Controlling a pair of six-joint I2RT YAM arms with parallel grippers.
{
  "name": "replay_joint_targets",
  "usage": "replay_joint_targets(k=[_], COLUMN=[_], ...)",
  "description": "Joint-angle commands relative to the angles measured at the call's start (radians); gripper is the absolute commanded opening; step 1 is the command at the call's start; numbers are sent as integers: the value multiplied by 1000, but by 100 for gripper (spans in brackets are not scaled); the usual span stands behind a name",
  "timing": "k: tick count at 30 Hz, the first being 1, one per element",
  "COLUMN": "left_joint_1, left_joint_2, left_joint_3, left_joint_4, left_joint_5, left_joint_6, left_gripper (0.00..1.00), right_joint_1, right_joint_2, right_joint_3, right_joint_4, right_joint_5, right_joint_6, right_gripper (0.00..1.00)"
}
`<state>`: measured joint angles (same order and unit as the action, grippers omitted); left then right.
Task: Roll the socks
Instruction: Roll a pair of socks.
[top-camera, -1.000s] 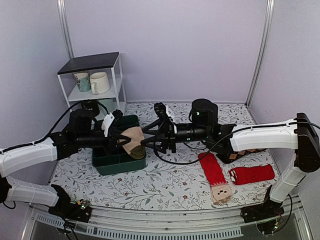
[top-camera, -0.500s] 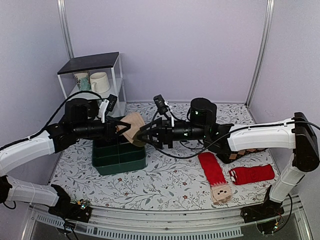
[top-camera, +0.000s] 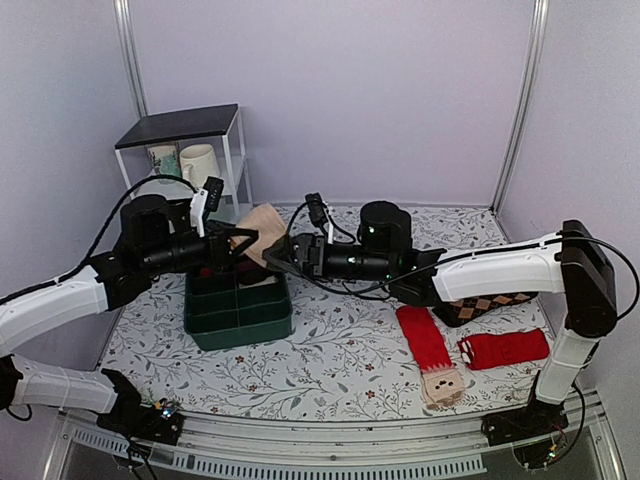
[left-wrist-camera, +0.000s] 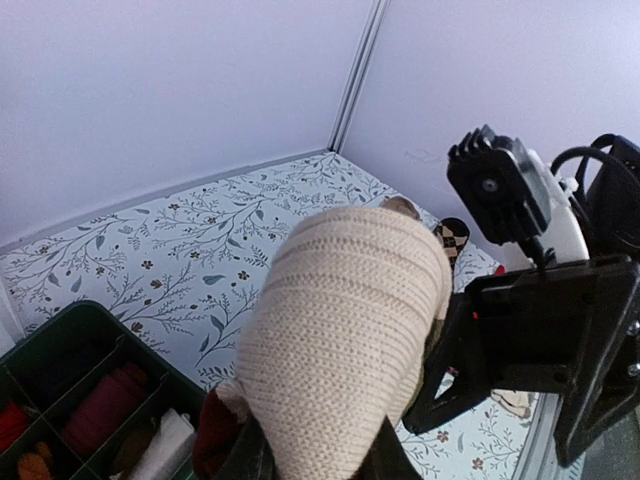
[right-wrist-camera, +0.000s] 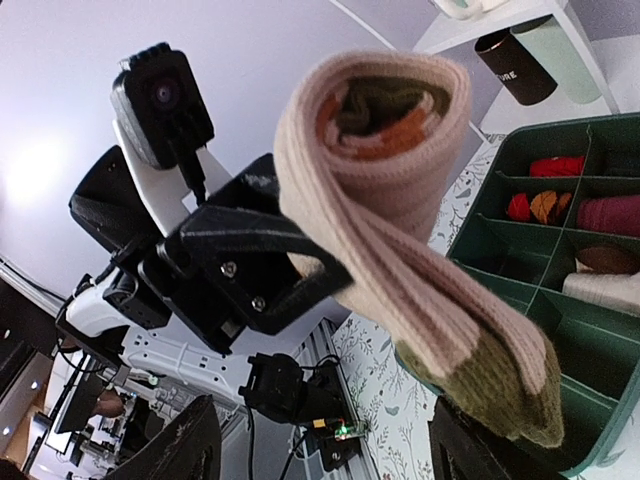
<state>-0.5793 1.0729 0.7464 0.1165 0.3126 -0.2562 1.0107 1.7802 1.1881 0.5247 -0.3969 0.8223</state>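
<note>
Left tool clamps the rolled tan-beige knitted socks above a dark green compartmented bin; right tool gapes wide beside them. Floral-print desk, lilac walls. Two bright red socks on the desk, two mugs on a white-framed shelf.

Socks higher, right gripper wider

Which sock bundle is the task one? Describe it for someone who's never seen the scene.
Find the green divided bin, left of centre. Above it, the left claw holds a beige knitted sock roll in the air. The red socks and diamond-patterned socks lie flat on the right.
</note>
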Motion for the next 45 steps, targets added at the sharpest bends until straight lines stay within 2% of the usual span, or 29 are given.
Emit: replay_joint_targets(k=[1, 6, 17, 28, 45], left_joint_1=[13, 14, 11, 7, 4], left_joint_2=[-16, -24, -33, -22, -11], left_joint_3=[-29, -51, -63, -80, -94], left_joint_4=[72, 93, 114, 170, 213], left_joint_5=[-6, -2, 47, 101, 153], left_joint_6=[17, 43, 38, -9, -63], left_gripper=[0, 0, 0, 0, 0], right_joint_1=[-1, -17, -32, -43, -50], right_joint_2=[58, 78, 119, 191, 241], right_joint_3=[51, 51, 104, 189, 209], right_joint_4=[83, 103, 125, 193, 384], right_joint_5=[42, 55, 87, 30, -54], right_joint_6=[87, 156, 172, 183, 195], right_gripper=[72, 73, 80, 80, 63])
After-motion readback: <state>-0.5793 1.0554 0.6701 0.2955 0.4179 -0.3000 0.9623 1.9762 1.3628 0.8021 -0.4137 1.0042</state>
